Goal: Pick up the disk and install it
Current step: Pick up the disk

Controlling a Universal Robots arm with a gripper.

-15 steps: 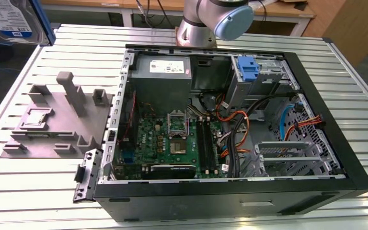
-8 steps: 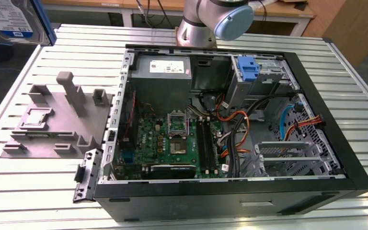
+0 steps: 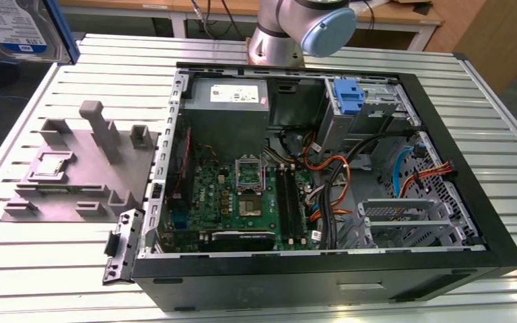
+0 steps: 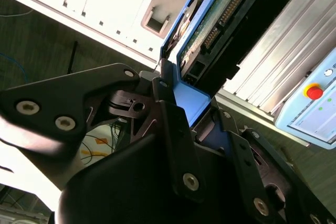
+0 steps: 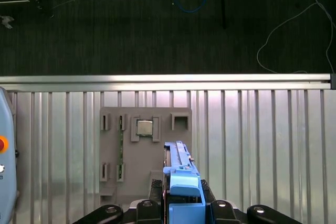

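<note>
Disk [image 3: 11, 27] gripped in the hand [image 5: 181, 211], held high and well apart from the open computer case [image 3: 330, 279].

The hand is closed on the blue carrier that frames the hard drive. In the first wrist view the drive hangs edge-on above the grey fixture [image 3: 75, 151] on the slatted worktop [image 3: 52, 262]. The grip appears to sit on the plastic carrier's end, so the drive could tilt or slip under its own weight. Orange and black cables [image 3: 323, 168] crowd the case beside its drive bays and could snag a disk that goes in askew.
</note>
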